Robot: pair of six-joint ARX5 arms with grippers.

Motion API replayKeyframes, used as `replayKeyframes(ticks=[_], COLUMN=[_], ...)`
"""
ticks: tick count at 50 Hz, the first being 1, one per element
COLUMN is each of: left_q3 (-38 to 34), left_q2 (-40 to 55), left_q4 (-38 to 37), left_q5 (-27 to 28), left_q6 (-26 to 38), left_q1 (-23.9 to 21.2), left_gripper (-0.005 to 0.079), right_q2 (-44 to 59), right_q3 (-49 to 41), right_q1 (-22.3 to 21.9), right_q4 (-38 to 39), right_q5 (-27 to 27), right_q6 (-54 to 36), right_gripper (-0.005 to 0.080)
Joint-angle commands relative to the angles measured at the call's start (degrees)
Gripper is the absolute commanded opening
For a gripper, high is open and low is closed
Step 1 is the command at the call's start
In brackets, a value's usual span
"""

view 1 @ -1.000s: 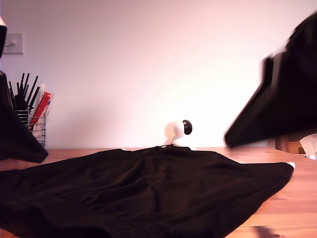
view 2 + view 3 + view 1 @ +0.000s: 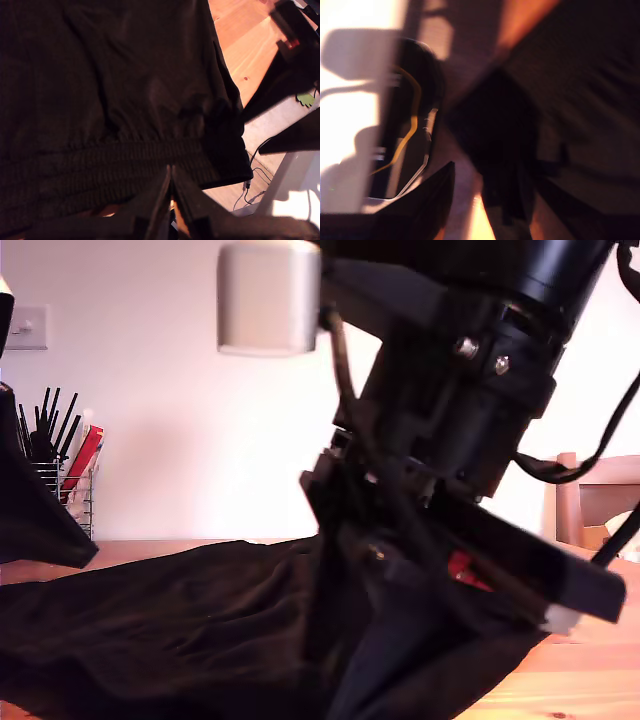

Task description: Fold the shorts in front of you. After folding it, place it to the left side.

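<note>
The black shorts (image 2: 190,620) lie spread and wrinkled across the wooden table (image 2: 575,685). In the first wrist view their gathered waistband (image 2: 100,170) runs just beyond my first gripper (image 2: 170,174), whose fingers meet, shut on nothing. That arm (image 2: 30,520) hangs at the exterior view's left edge, off the cloth. My second gripper (image 2: 470,660) fills the middle and right of the exterior view, low over the shorts' edge on that side, its two fingers spread apart. The second wrist view is blurred and shows dark fabric (image 2: 590,100) between the fingers (image 2: 430,200).
A wire holder with black utensils (image 2: 60,460) stands at the back on the exterior view's left, under a wall switch (image 2: 25,328). A wooden chair back (image 2: 590,500) shows at that view's right. Beyond the table edge lie a white surface and cables (image 2: 260,150).
The arm that was blurred at the exterior view's right edge has swung in and down over the shorts, now filling the middle of the view. The other arm has not moved.
</note>
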Motion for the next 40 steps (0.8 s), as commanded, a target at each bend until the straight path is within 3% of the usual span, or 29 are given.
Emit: replayKeyframes(ticks=[1, 15, 40], left_q3=[0.72, 0.72, 0.72], left_q2=[0.22, 0.20, 0.20], left_q4=[0.31, -0.09, -0.26], left_q5=[0.09, 0.09, 0.09], left_q6=[-0.22, -1.49, -1.51], left_q1=[-0.28, -0.28, -0.28], left_gripper=[-0.0018, -0.0018, -0.0018], right_q2=[0.35, 3.87, 9.57], right_q3=[0.31, 0.31, 0.31], right_q1=[0.50, 0.59, 0.57], right_q4=[0.55, 2.43, 7.30], right_q5=[-0.42, -1.92, -2.97], right_q6=[-2.71, -13.20, -16.59], right_gripper=[0.0371, 0.0371, 0.0371])
